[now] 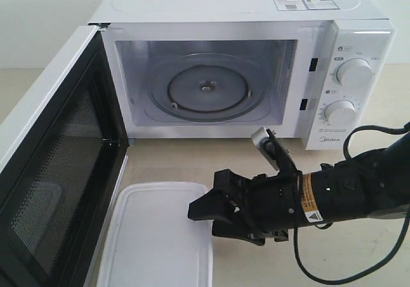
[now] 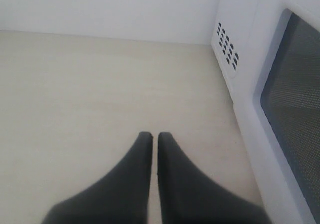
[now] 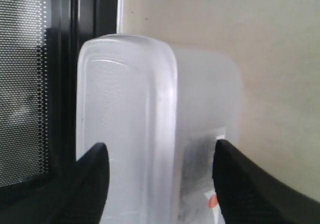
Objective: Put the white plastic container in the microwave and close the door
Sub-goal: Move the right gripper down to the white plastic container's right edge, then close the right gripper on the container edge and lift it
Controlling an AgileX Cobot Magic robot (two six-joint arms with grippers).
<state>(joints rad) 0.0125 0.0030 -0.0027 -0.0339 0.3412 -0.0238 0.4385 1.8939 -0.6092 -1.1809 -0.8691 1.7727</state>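
The white plastic container (image 1: pixel 154 236) lies flat on the table in front of the microwave (image 1: pixel 256 18), lid up. The door (image 1: pixel 51 165) stands wide open on the left and shows its black mesh inner side. The glass turntable (image 1: pixel 205 91) inside is bare. My right gripper (image 1: pixel 205 218) is open at the container's right edge, with one finger over the lid and the other lower, beside the side wall. Up close, the container (image 3: pixel 125 124) fills the gap of the right gripper (image 3: pixel 160 156), and its red-white label (image 3: pixel 214 200) shows near one finger. My left gripper (image 2: pixel 154 135) is shut and holds nothing.
In the left wrist view the left gripper hovers over bare pale tabletop (image 2: pixel 100 84), beside the door's outer window (image 2: pixel 295 99) and the microwave's side vents (image 2: pixel 227 44). The two dials (image 1: pixel 353 72) are on the right panel. A black cable (image 1: pixel 359 139) loops off the right arm.
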